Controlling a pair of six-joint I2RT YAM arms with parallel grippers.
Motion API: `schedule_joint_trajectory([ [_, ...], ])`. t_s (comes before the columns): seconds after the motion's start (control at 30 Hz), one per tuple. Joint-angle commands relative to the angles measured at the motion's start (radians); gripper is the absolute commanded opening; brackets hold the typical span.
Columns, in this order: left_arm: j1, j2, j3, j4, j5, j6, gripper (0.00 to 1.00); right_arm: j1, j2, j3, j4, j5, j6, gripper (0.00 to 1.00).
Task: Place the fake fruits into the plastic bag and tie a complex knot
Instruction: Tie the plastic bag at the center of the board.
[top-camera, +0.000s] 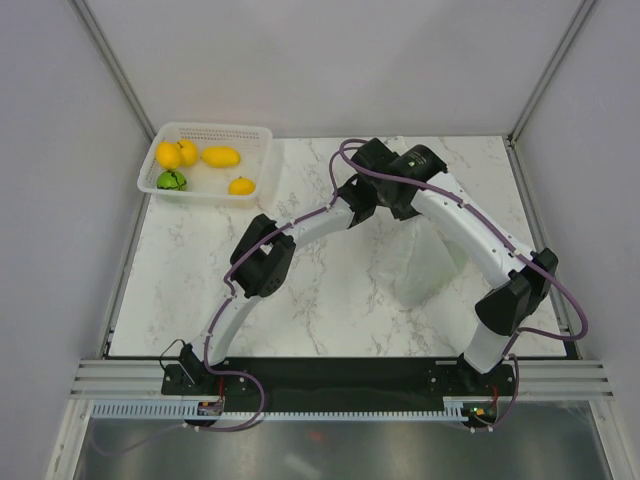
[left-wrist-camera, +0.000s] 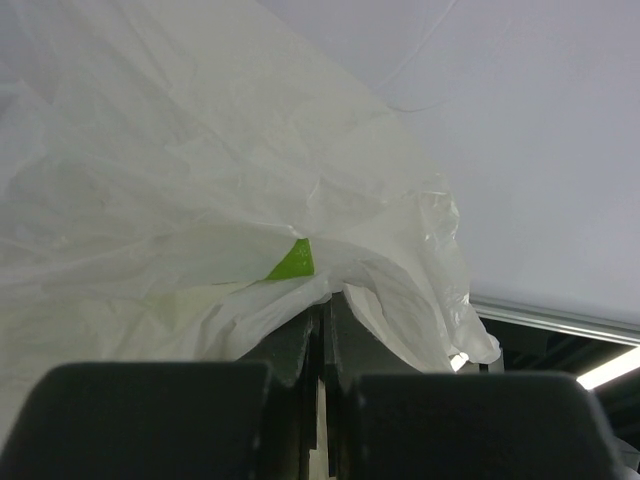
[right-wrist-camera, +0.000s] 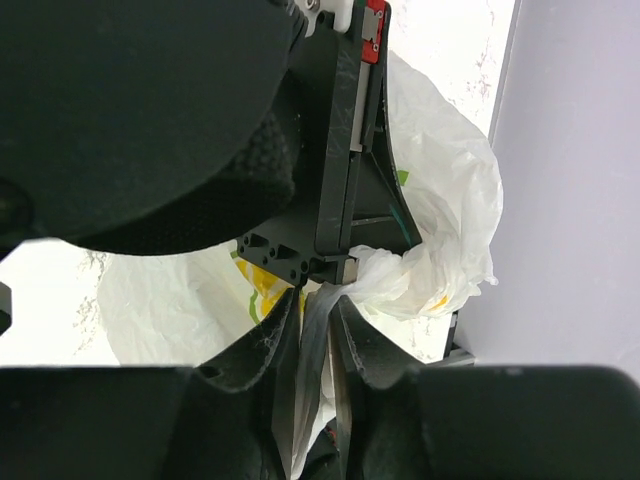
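The plastic bag (top-camera: 425, 265) hangs white and crinkly below the two grippers, which meet over the table's middle right. My left gripper (left-wrist-camera: 325, 300) is shut on a fold of the bag (left-wrist-camera: 150, 200), next to a green leaf print (left-wrist-camera: 293, 262). In the right wrist view a twisted lump of bag film (right-wrist-camera: 405, 275) sits at the left gripper's tips (right-wrist-camera: 340, 268); whether it is a tied knot I cannot tell. My right gripper (right-wrist-camera: 318, 310) stands slightly open with a thin strand of the bag between its fingers. Several fake fruits, yellow ones (top-camera: 221, 157) and a green one (top-camera: 171, 180), lie in a basket.
The rigid white perforated basket (top-camera: 262, 160) stands at the table's far left corner. Grey walls close the table on the left, the back and the right. The two arms arch over the marble tabletop (top-camera: 190, 280).
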Motion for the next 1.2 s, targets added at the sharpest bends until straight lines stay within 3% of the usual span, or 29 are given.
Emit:
schedule_joint_trajectory([
  [0.0,-0.030,0.000,0.007,0.008,0.001,-0.007,0.02,0.018,-0.031,0.011,0.147,-0.033,0.040,0.25],
  [0.43,-0.003,-0.014,0.017,-0.002,0.021,-0.017,0.02,-0.011,-0.038,0.054,0.146,-0.075,0.034,0.46],
  [0.63,0.005,-0.017,0.025,-0.008,0.024,-0.015,0.02,-0.028,-0.060,0.081,0.158,-0.125,0.031,0.62],
  [0.7,0.007,-0.014,0.030,-0.008,0.026,-0.013,0.02,-0.040,-0.075,0.099,0.170,-0.144,0.029,0.76],
  [0.8,0.008,-0.009,0.040,-0.011,0.027,-0.013,0.02,-0.063,-0.084,0.129,0.185,-0.187,0.021,0.83],
  [1.03,0.008,-0.011,0.045,-0.017,0.026,-0.012,0.02,-0.103,-0.092,0.163,0.207,-0.277,-0.005,0.90],
  [1.17,0.010,-0.011,0.045,-0.019,0.027,-0.009,0.02,-0.170,-0.136,0.141,0.236,-0.326,0.012,0.87],
])
